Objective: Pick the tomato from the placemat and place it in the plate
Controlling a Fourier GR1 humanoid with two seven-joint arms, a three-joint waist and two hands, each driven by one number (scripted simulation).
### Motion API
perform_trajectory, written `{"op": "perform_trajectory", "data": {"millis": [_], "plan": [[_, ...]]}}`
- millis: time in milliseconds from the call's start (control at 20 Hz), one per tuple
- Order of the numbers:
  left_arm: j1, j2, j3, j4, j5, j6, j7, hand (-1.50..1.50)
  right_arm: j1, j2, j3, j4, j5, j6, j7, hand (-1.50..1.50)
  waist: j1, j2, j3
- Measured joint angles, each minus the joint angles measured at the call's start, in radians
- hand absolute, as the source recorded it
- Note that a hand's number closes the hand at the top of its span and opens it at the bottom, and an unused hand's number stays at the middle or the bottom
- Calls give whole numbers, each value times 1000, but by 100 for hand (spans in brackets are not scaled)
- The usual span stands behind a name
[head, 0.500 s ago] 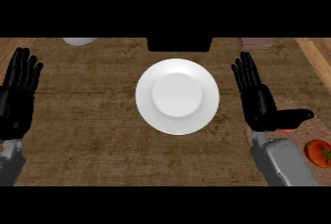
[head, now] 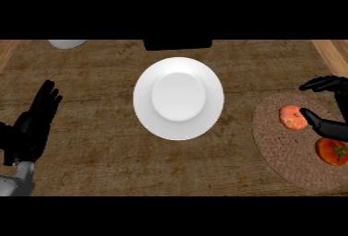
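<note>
A white plate lies in the middle of the wooden counter. At the right sits a round woven placemat with two things on it: a pinkish-orange fruit or vegetable near its upper left, a tomato by the right edge. My right hand hangs over the placemat, open. Its thumb tip touches the right side of the upper thing, and its bent fingers arch above it without closing on it. My left hand rests open at the left, fingers up, holding nothing.
A white bowl peeks in at the top left. A dark object stands at the counter's far edge behind the plate. A lighter wooden strip runs along the top right corner.
My right hand has swung right and down from beside the plate to the placemat, its thumb now at the upper thing there. The left hand sits lower in view.
</note>
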Motion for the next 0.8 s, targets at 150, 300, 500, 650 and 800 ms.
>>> {"op": "perform_trajectory", "data": {"millis": [150,300,500,650,800], "plan": [[7,-14,-24,17,1,-11,18,0,70,-44,-82,107,-51,130,-175,-150,7,10,6],[2,-24,-37,38,2,-24,27,0,131,-118,-114,204,-8,234,-328,-150,22,14,8],[-16,-35,-53,55,-4,-36,37,0,194,-210,-123,281,117,208,-456,-150,37,14,9],[-24,-49,-67,67,-13,-42,36,0,219,-266,-116,341,200,169,-527,-150,51,12,8],[-53,-61,-76,80,-25,-37,52,0,224,-305,-102,402,271,127,-579,-150,61,11,8]]}}
